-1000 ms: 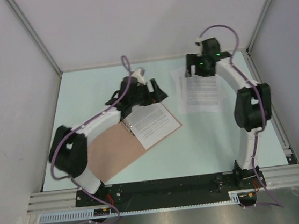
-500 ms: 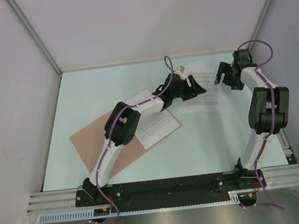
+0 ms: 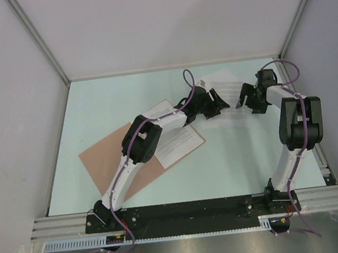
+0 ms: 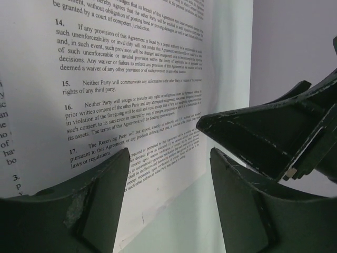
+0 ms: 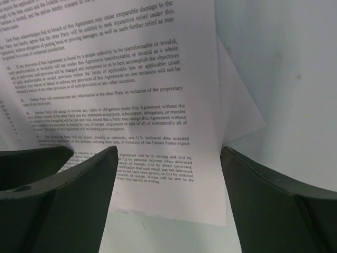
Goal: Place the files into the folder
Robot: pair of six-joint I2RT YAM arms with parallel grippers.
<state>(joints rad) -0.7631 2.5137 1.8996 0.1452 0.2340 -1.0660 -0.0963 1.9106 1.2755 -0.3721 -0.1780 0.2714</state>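
Note:
The salmon-brown folder (image 3: 106, 161) lies open at the left, with one printed sheet (image 3: 180, 145) on its right half. More files (image 3: 225, 85), white printed sheets, lie fanned at the back right. My left gripper (image 3: 222, 104) reaches over their near left corner, and its wrist view shows it (image 4: 168, 158) open above the sheet's corner (image 4: 152, 132). The right gripper (image 3: 241, 101) faces it from the right. It (image 5: 168, 153) is open too, low over the near edge of the printed sheet (image 5: 158, 121), with nothing between its fingers. The two grippers stand close together.
Grey walls enclose the pale green table (image 3: 93, 107) on three sides. Aluminium rails run along the near edge (image 3: 191, 209) and the right side (image 3: 316, 146). In the left wrist view the right gripper's dark finger (image 4: 263, 137) looms close at the right.
My left arm has swung from the folder rightward to the loose sheets. The right gripper left the sheets' far edge, went right, then came in toward the left gripper. Both jaws narrowed a little.

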